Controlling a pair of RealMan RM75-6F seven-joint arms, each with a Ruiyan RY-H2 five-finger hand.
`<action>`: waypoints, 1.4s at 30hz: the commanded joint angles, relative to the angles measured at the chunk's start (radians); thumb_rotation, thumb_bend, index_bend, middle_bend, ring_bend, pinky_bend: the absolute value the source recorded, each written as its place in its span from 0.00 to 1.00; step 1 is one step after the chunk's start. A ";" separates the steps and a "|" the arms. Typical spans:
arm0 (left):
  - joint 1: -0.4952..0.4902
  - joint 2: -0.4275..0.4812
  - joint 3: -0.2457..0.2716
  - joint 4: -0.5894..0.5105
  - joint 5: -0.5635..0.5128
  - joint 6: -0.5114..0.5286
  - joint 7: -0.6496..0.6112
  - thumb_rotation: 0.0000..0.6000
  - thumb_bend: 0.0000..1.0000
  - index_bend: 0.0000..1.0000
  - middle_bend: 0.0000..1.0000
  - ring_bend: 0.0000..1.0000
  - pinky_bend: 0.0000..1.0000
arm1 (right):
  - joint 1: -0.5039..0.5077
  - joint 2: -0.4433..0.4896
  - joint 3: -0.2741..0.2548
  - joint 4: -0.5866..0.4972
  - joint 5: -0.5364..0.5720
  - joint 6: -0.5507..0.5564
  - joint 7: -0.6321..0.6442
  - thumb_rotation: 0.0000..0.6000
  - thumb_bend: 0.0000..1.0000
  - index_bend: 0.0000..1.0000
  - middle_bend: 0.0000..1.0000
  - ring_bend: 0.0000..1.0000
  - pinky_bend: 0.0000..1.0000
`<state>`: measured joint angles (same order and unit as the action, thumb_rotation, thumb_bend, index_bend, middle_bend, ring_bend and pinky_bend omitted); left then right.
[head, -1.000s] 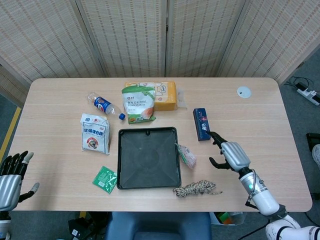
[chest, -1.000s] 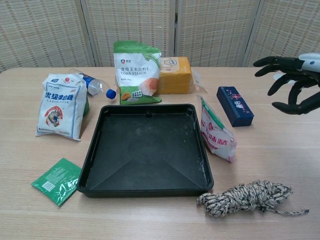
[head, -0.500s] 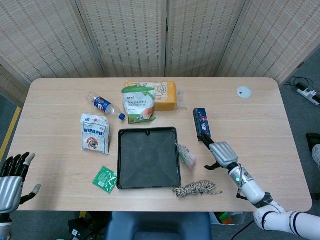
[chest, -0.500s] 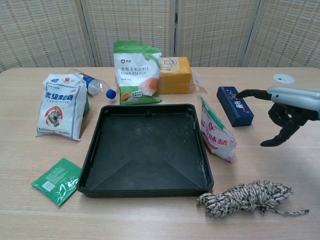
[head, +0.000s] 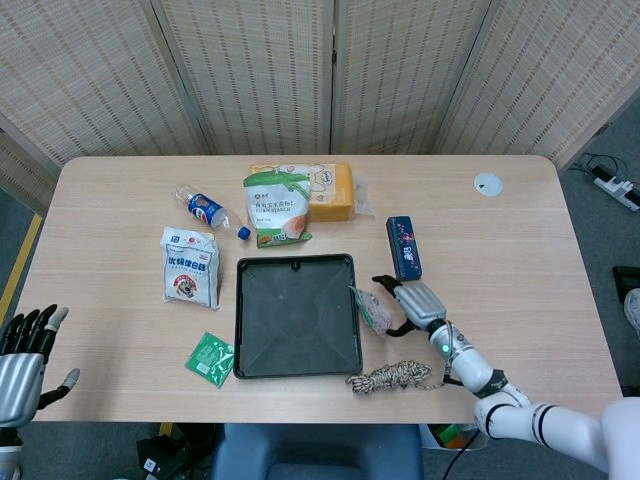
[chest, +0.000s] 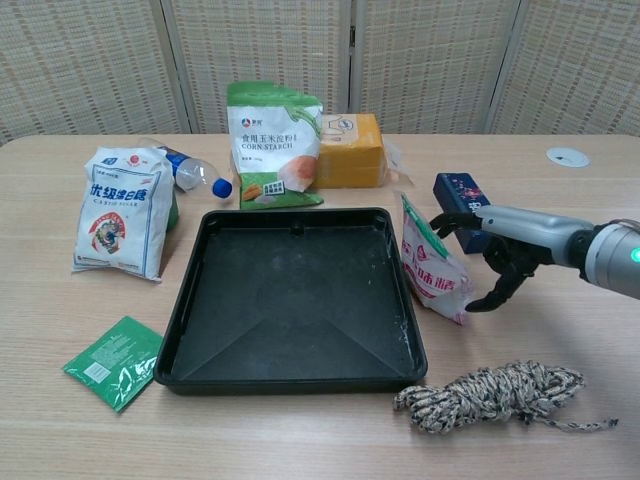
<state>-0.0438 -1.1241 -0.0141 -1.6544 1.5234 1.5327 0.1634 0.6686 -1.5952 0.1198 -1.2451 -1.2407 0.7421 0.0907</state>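
Just right of the black tray (chest: 190, 330), the right hand (chest: 490, 250) is reaching in from the right with its fingers spread and curved around the small pink-and-white snack packet (chest: 432, 268); the fingertips are at the packet's right edge, but whether they are actually touching it cannot be told, and nothing is gripped. In the head view the same right hand (head: 415, 303) is sitting beside the packet (head: 372, 309), which is lying against the tray's right rim (head: 355, 330). The packet's long axis is running from far-left to near-right, its green-trimmed end pointing toward the far side of the table and leaning against the rim. A dark blue box (chest: 462, 195) is lying just beyond the hand, lengthwise near to far. A coil of speckled rope (chest: 490, 392) is resting near the front edge, nearer than the packet. The left hand (head: 22, 362) is hanging off the table's near left corner, fingers apart, holding nothing. Farther left are lying a green sachet (chest: 112, 360), a white sugar bag (chest: 122, 212), a water bottle (chest: 190, 172), a corn starch bag (chest: 272, 145) and an orange package (chest: 350, 150).
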 joint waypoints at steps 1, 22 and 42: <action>0.002 0.002 -0.001 0.001 0.000 0.003 -0.001 1.00 0.32 0.07 0.07 0.05 0.00 | 0.013 -0.023 0.008 0.027 -0.009 -0.011 0.023 1.00 0.19 0.12 0.17 0.78 0.79; 0.007 0.010 -0.003 -0.004 0.000 0.008 0.000 1.00 0.32 0.07 0.07 0.05 0.00 | 0.056 -0.100 0.017 0.151 -0.040 -0.044 0.098 1.00 0.20 0.37 0.25 0.83 0.82; 0.007 0.013 -0.008 -0.001 -0.001 0.009 -0.006 1.00 0.32 0.07 0.07 0.05 0.00 | -0.033 -0.057 0.032 0.092 -0.105 0.195 0.125 1.00 0.42 0.72 0.52 1.00 0.91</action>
<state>-0.0366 -1.1110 -0.0217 -1.6556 1.5224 1.5417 0.1570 0.6534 -1.6789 0.1455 -1.1164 -1.3340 0.9028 0.2367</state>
